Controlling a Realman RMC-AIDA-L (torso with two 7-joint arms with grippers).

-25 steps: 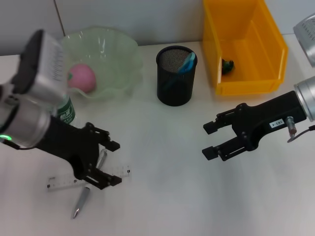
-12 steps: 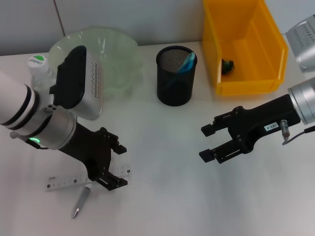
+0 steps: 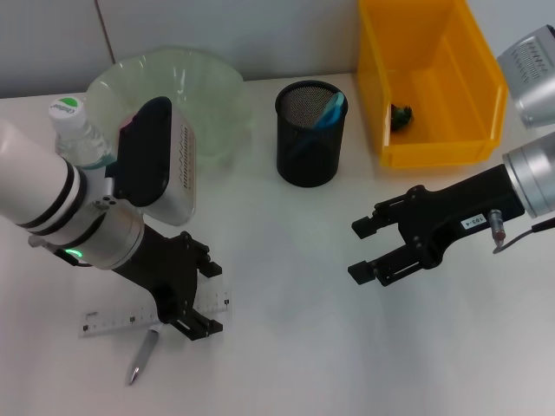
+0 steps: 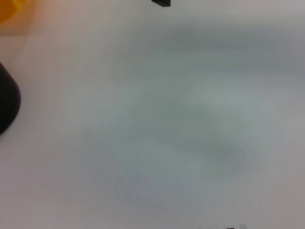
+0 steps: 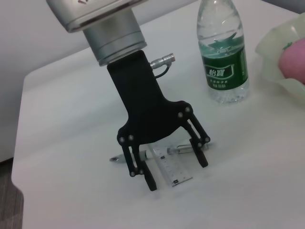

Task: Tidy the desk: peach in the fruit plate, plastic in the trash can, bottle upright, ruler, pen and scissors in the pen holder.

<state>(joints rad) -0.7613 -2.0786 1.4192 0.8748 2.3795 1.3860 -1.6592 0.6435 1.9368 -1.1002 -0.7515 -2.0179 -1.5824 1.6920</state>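
My left gripper [image 3: 211, 300] hangs open low over the clear ruler [image 3: 108, 322], one finger on each side of its end. The right wrist view shows the same: left gripper [image 5: 177, 172] astride the ruler [image 5: 170, 168], with the silver pen [image 5: 177, 150] lying under it. In the head view the pen [image 3: 142, 356] lies across the ruler, its front part showing. The bottle [image 3: 73, 133] stands upright beside the green fruit plate [image 3: 212, 91]. My left arm hides the peach in the head view, but the peach [image 5: 294, 59] shows pink in the plate [image 5: 277, 46]. My right gripper [image 3: 358, 250] hovers open and empty at mid-right.
A black mesh pen holder [image 3: 310, 137] with a blue-handled item inside stands at the back centre. Right of it is the yellow trash can [image 3: 431, 147] with a small dark scrap in it. The bottle [image 5: 222, 57] stands close behind my left arm.
My left arm has swung over the fruit plate, covering the peach and uncovering the bottle. Its gripper has shifted slightly right along the ruler. The right gripper has drifted a little left.
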